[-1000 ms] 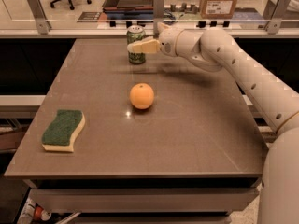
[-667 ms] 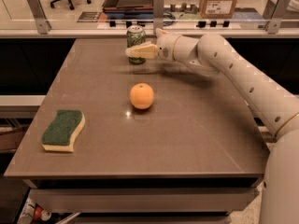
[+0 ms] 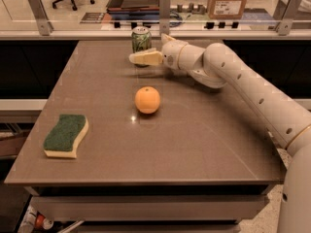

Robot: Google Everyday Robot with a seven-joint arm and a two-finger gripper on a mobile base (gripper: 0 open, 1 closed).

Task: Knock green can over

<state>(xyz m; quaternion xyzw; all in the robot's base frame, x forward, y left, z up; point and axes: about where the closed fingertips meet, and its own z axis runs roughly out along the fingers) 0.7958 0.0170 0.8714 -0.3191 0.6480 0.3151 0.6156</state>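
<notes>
The green can (image 3: 141, 38) stands upright near the table's far edge, green with pale markings and a silver top. My gripper (image 3: 156, 47) is right next to it on its right. One cream finger (image 3: 146, 58) reaches left across the front of the can's base. The other finger (image 3: 166, 36) points back, just right of the can. The fingers stand apart and hold nothing. I cannot tell whether the front finger touches the can.
An orange (image 3: 147, 100) sits mid-table, in front of the gripper. A green and yellow sponge (image 3: 66, 135) lies at the front left. A glass rail with metal posts (image 3: 164, 6) runs behind the table (image 3: 209, 144). My white arm (image 3: 252, 91) crosses the right side.
The gripper has shifted slightly left, and its front finger now lies lower across the can's base. The can is still upright in the same place. The orange and sponge have not moved.
</notes>
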